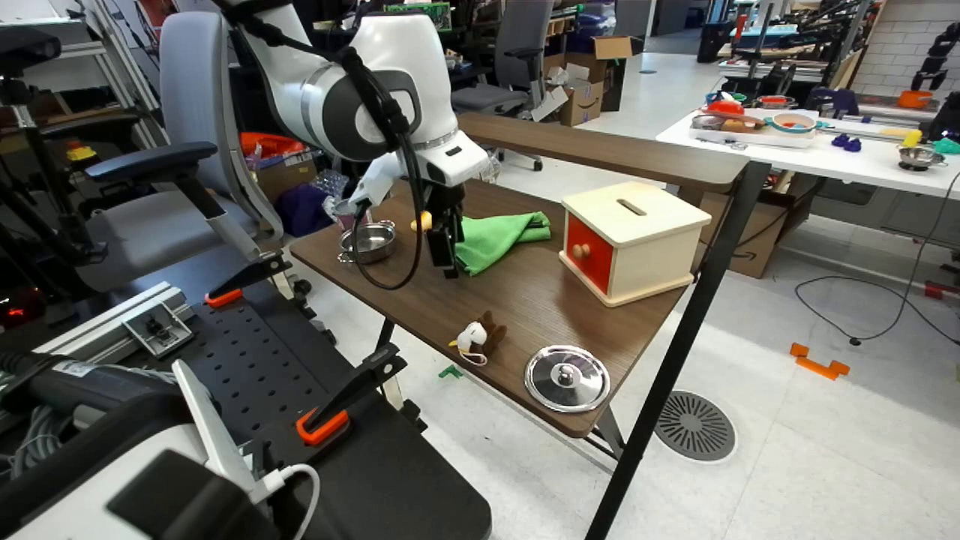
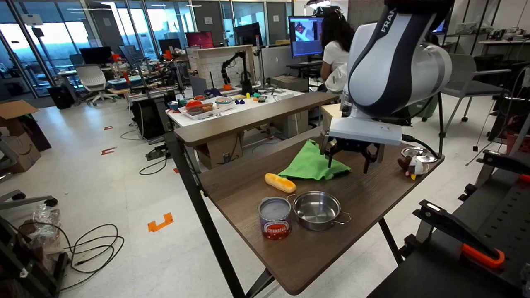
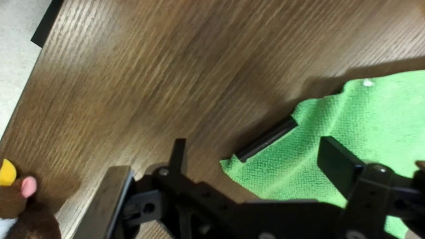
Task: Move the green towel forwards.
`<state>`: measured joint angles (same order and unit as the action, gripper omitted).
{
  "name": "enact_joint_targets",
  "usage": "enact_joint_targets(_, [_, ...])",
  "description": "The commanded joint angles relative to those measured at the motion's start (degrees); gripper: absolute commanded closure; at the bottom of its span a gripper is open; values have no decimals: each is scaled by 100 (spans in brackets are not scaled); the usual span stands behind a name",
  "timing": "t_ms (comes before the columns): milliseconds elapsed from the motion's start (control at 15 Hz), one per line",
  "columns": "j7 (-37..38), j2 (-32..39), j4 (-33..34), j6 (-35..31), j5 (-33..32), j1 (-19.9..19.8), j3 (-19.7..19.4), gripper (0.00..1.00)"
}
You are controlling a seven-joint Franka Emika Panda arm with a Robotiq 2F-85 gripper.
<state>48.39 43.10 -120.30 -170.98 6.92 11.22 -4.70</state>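
Spread, the end effector [image 3: 254,149] hides part of the green towel [image 3: 375,126] — also cropped by the wrist view.

Wht flr [image 2: 136,194], brt bkgd windows [image 2: 76,35]

green towel [image 2: 308,163] | textured weave | rumpled, folds raised | lying on brown tabletop [image 2: 364,194]

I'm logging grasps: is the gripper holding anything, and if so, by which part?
Nothing is held: the gripper stands open, and a corner of the green towel shows unpinched between its jaws in the wrist view.
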Motion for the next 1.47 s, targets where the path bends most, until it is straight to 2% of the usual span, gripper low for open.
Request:
enact_joint_targets(0, [-193,33,100,-69,250,45,-48,0])
enact_joint_targets(200, [-149,142,198,-69,258,88,-115,3])
enact_joint_targets(333, [-127,205,224,-77,249,127,-165,27])
enact_joint_targets(533, [-136,264,223,-72,236,150,-185,52])
enact_joint_targets(1000, [-252,103,-1,-77,181,181,-224,100])
enact_joint_targets(1400, [-686,-455,-515,-106,106,190,-238,99])
